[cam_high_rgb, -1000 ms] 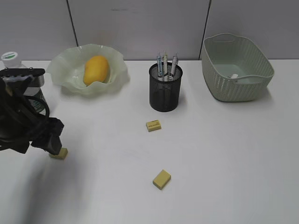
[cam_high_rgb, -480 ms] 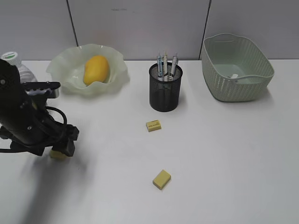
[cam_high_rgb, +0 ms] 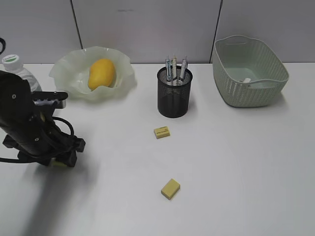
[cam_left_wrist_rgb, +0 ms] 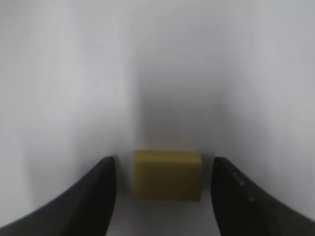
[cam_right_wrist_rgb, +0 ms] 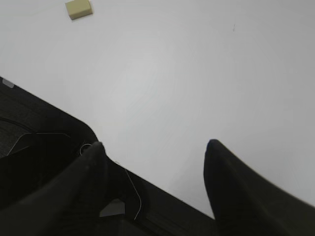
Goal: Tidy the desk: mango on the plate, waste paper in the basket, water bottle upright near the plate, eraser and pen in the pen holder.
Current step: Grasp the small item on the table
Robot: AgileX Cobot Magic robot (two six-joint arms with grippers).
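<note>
Straddling a yellow eraser [cam_left_wrist_rgb: 168, 175] low in the left wrist frame, the left gripper [cam_left_wrist_rgb: 164, 189] stands apart, gaps either side. Closing off-centre could nudge it across the worktop [cam_high_rgb: 236, 162]. Right gripper [cam_right_wrist_rgb: 152, 162] hangs apart, empty. Pen holder [cam_high_rgb: 174, 92] sits upper centre.
</note>
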